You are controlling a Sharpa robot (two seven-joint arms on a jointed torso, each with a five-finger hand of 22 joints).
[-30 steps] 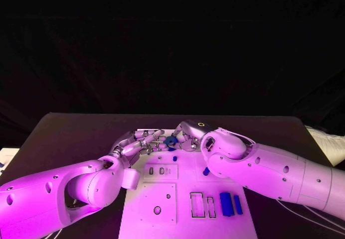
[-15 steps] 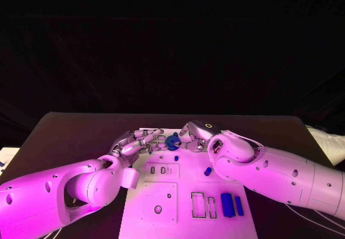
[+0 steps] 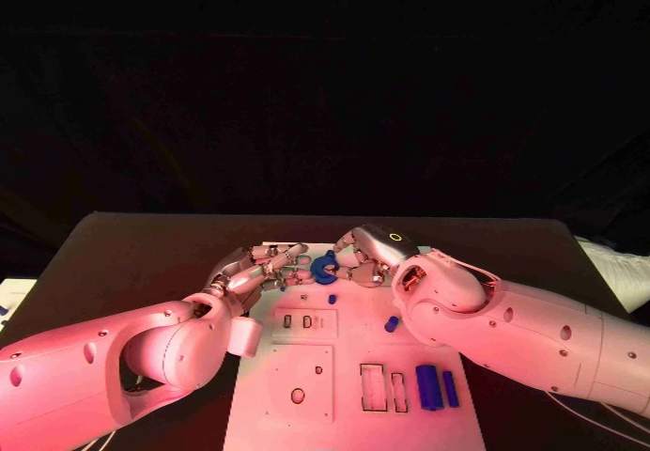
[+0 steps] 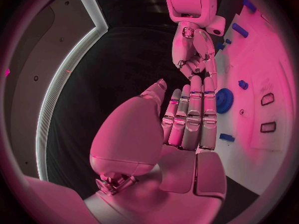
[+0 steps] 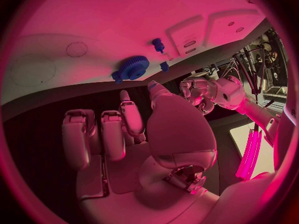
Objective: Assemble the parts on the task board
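Observation:
A blue gear (image 3: 325,268) lies flat at the far end of the white task board (image 3: 305,413), between my two hands. My left hand (image 3: 263,264) reaches in beside it with fingers stretched out and holding nothing; the gear (image 4: 224,100) sits right against the side of those fingers (image 4: 190,117), and contact is unclear. My right hand (image 3: 361,257) hovers just on the gear's other side, fingers curled in and empty. From the right wrist the gear (image 5: 133,67) lies on the board beyond the fingertips (image 5: 127,115), apart from them.
A small blue peg (image 3: 332,299) and another small blue piece (image 3: 390,323) sit mid-board. Two blue bars (image 3: 434,386) lie at the near right beside rectangular slots (image 3: 379,387). A white plate with holes (image 3: 298,381) covers the near left. Black table (image 3: 135,254) surrounds the board.
My right hand and forearm have shifted a little to the right, so more of the blue gear shows between the hands. The left hand has stayed nearly still.

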